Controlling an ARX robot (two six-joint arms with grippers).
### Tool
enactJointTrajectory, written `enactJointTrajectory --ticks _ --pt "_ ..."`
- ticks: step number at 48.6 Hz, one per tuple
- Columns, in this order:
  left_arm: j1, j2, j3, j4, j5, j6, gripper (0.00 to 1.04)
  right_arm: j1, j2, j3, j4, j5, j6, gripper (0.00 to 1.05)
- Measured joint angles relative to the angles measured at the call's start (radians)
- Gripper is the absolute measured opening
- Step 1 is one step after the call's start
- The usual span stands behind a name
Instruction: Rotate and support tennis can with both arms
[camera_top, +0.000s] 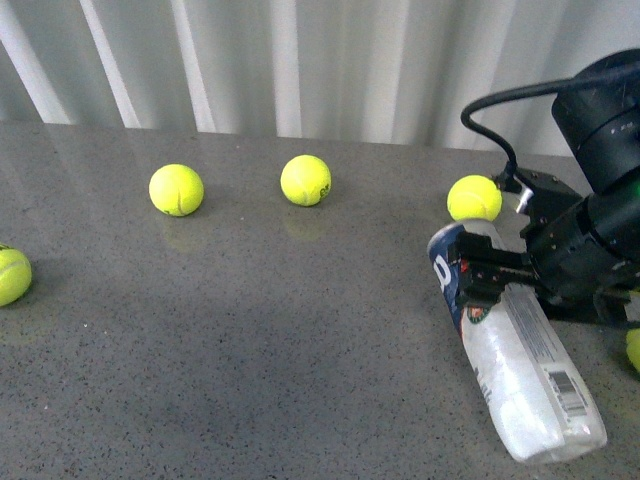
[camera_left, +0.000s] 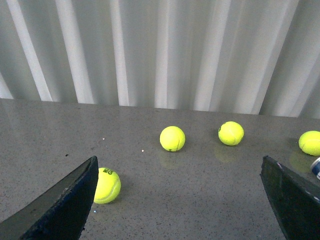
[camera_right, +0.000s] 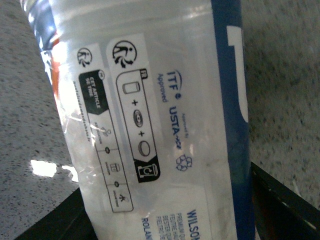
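**Right arm.** We see the right gripper (camera_top: 478, 276) clenched across the can (camera_top: 520, 360) near its far end. From the gripper, the rest of the can runs back toward the robot over the table (camera_top: 250, 350). In the right wrist view the can's label fills the span between the fingers (camera_right: 285, 205).

**Left arm.** The left gripper (camera_left: 180, 210) is spread wide and grasps nothing. A near ball (camera_left: 106, 185) lies just beside one fingertip, and three far balls (camera_left: 172, 138) lie well ahead of it.

Above the desk (camera_top: 250, 350) the tennis can (camera_top: 520, 370) is held at four o'clock, its far end in the right claw (camera_top: 478, 275). One ball (camera_top: 10, 275) sits at nine o'clock, a ball (camera_top: 176, 190) at eleven, a ball (camera_top: 305, 180) at twelve, and a ball (camera_top: 473, 198) at one, just behind the can.
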Motion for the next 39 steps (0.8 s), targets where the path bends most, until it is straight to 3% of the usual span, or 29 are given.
enactJointTrajectory --ticks 11,20,26,33,39 --pt "0.0 0.0 0.0 0.0 0.0 0.0 0.98 0.066 -0.039 0.154 -0.083 -0.031 -0.267 0.43" --pt "0.0 0.0 0.0 0.0 0.0 0.0 0.98 0.157 -0.005 0.361 -0.138 -0.014 -0.628 0.22" --pt "0.0 0.0 0.0 0.0 0.0 0.0 0.98 0.196 0.061 0.453 -0.138 0.015 -0.837 0.15" --pt "0.0 0.0 0.0 0.0 0.0 0.0 0.98 0.231 0.171 0.529 -0.145 -0.024 -1.1 0.1" --pt "0.0 0.0 0.0 0.0 0.0 0.0 0.98 0.252 0.241 0.56 -0.154 -0.048 -1.243 0.08"
